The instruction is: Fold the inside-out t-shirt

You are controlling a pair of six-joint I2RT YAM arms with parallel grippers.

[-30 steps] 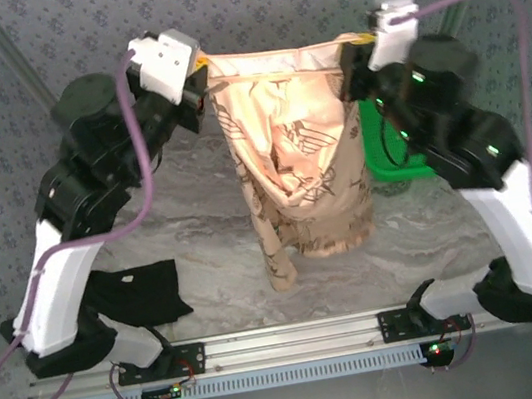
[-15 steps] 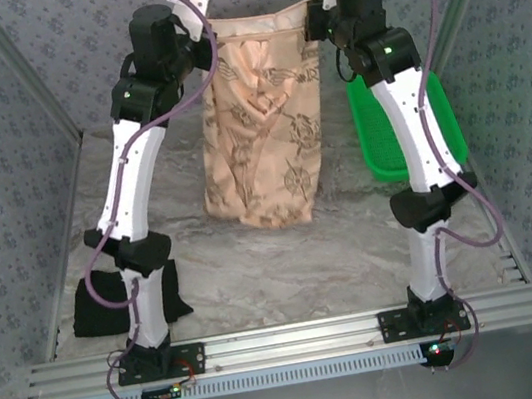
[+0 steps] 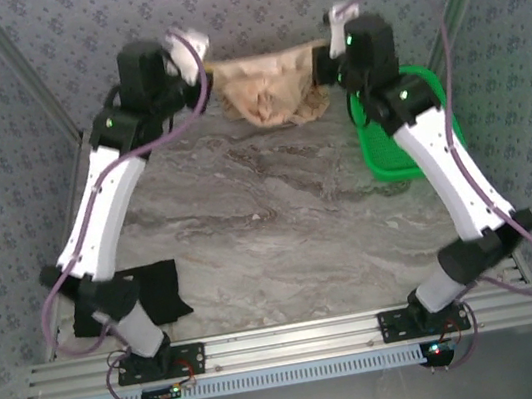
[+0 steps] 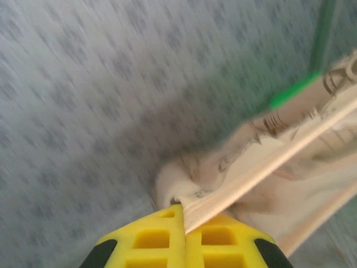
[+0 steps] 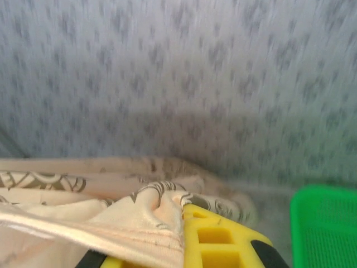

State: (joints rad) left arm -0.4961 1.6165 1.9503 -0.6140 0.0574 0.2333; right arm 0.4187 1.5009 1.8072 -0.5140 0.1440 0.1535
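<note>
1. The shirt (image 3: 267, 93) is seen bunched at the table's (image 3: 279, 218) far edge, strung between both grippers.
2. The left gripper (image 4: 183, 216) is pinched onto one shirt edge.
3. The right gripper (image 5: 187, 223) is pinched onto the opposite edge.

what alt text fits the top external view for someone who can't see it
A peach printed t-shirt is stretched and bunched at the far side of a marble table, one end gripped by the left hand, the other by the right hand. A green tray lies at right, a black garment at near left.
</note>
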